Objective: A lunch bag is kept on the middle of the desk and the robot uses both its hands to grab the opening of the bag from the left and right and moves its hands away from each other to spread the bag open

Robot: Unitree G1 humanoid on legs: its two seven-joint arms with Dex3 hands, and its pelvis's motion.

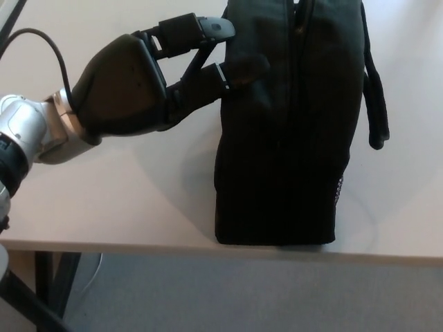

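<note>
Bench: pale top, front edge visible below the lunch bag. The bag stands upright near that front edge, roughly mid-width of the visible surface. It is black, soft-sided and tall. A zip line runs down its top middle, and the opening looks narrow, not yet spread. A black strap hangs down the bag's right flank, its end loose above the bench.

Left hand: comes in from the bag's left, fingers apart and extended. Their tips touch the bag's upper left side. One tip lies against the top edge and another presses the fabric just below it. The hand is not clamped on anything; it holds nothing so far. The right hand is not in view.

Step in hand, as I judge it: seating the left grasp on the opening's left lip.
- Thumb and fingers should pinch the lip itself, not just the side panel.
- Wait for the right hand to take the opposite lip before pulling.
- Pull outward evenly, or the bag may tip or slide toward the bench edge.
</note>
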